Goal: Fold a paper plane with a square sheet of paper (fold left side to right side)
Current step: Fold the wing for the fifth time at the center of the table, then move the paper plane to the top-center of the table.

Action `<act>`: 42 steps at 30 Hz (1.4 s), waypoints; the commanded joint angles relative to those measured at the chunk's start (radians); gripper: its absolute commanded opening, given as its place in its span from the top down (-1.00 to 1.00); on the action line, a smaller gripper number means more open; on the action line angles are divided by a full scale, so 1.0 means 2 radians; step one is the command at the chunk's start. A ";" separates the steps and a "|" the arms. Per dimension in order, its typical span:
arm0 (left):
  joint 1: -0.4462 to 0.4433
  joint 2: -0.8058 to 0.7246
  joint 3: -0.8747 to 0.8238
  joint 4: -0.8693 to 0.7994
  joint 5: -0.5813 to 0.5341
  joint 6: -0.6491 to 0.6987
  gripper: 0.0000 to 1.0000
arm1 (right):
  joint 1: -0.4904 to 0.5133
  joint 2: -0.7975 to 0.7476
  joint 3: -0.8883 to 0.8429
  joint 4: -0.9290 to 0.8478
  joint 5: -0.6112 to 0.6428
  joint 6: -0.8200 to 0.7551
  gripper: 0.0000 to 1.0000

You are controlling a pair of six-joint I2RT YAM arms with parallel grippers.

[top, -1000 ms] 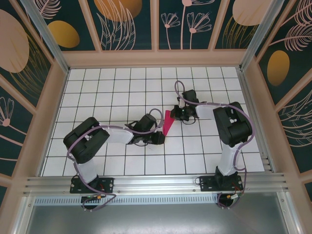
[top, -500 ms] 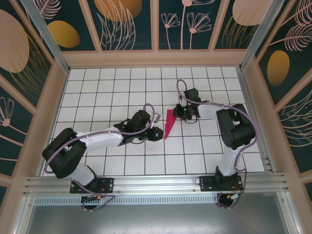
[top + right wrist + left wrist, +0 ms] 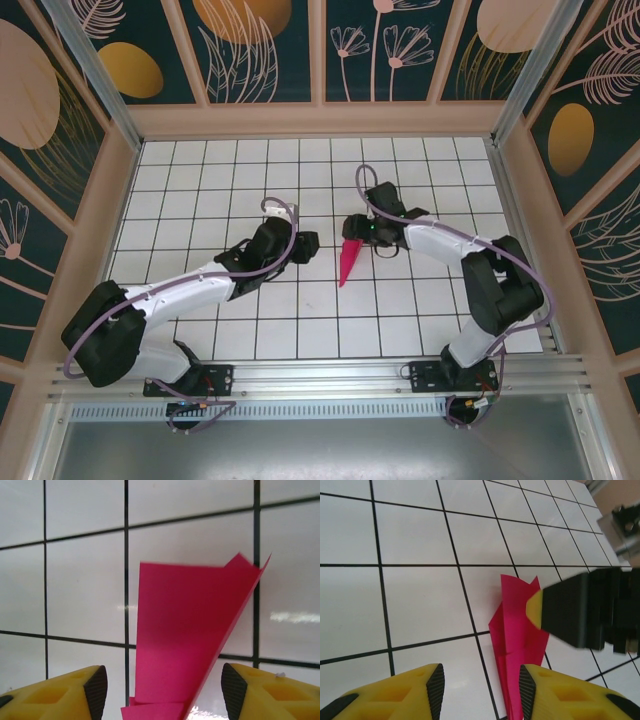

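The paper plane (image 3: 346, 263) is a narrow magenta-pink dart on the white grid table, its point toward the near edge and its folded layers slightly apart. My right gripper (image 3: 356, 232) stands open at its wide far end. In the right wrist view the paper plane (image 3: 190, 635) rises between the open right gripper (image 3: 164, 690) without touching either pad. My left gripper (image 3: 305, 244) is open a little to the plane's left. From the left wrist camera the plane (image 3: 517, 635) lies just inside the right finger (image 3: 526, 687) of the left gripper (image 3: 481, 687).
The white tiled table (image 3: 220, 190) is fenced by wooden-framed patterned walls (image 3: 320, 50) on three sides. A metal rail (image 3: 320, 375) with both arm bases runs along the near edge. The right gripper's black finger (image 3: 575, 607) shows over the plane's far end.
Both grippers have gone from shut to open and let go of the paper plane. The left gripper drew back left and farther up the table; the plane now lies free.
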 commanded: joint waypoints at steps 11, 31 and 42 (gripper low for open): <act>0.001 -0.018 0.004 0.007 -0.046 -0.008 0.04 | 0.004 -0.008 -0.046 -0.014 -0.016 0.037 0.91; 0.001 -0.055 0.003 -0.020 -0.082 -0.001 -0.15 | -0.114 -0.054 -0.153 0.070 -0.178 -0.042 0.80; 0.001 -0.068 0.002 -0.017 -0.105 0.006 -0.58 | -0.030 -0.114 -0.076 -0.100 0.029 -0.035 0.00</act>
